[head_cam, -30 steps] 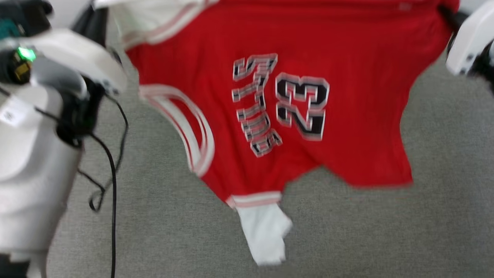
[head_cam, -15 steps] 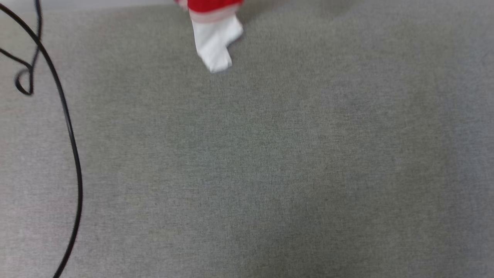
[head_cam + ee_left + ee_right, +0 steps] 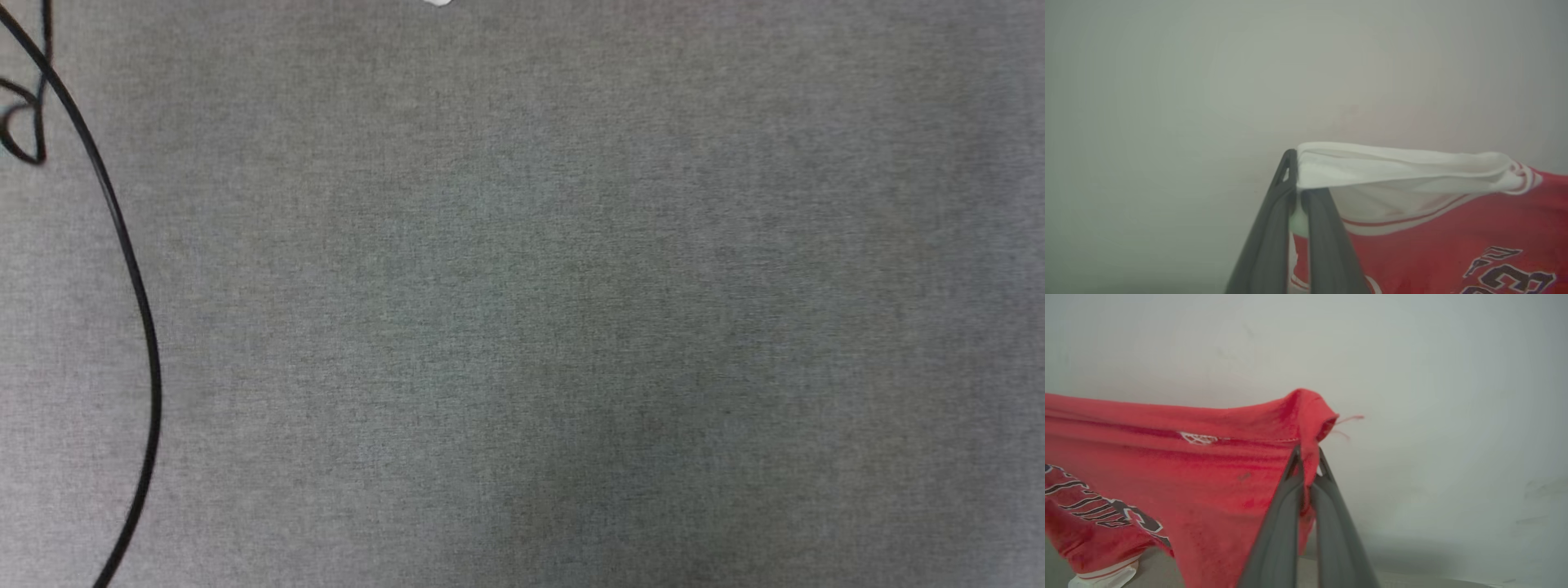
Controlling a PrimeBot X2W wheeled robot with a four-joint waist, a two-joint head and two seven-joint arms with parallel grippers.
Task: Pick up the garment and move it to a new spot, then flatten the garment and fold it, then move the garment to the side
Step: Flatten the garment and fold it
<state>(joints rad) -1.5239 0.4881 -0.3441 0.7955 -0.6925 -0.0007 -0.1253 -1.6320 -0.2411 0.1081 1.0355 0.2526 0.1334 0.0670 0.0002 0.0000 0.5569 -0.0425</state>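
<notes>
Soft, even light on the grey surface (image 3: pixel 571 204), no glare, with a dim shadow pooling toward five o'clock. The cable (image 3: pixel 140 294) at nine o'clock looks slightly smeared. From the left wrist it's all hazy and washed out: the garment (image 3: pixel 1433 228) soft at four o'clock, the left gripper (image 3: pixel 1297 192) blurred at six. From the right wrist it's brighter, the weave crisper, the right gripper (image 3: pixel 1308 461) out of focus at six.

— What colours did the garment (image 3: pixel 1167 465) show?
— You were looking at red cloth, a white sleeve, red-and-white striped trim, black lettering outlined white.
— And under your head camera?
— Plain grey surface (image 3: pixel 571 327), one black cable (image 3: pixel 157 392).
</notes>
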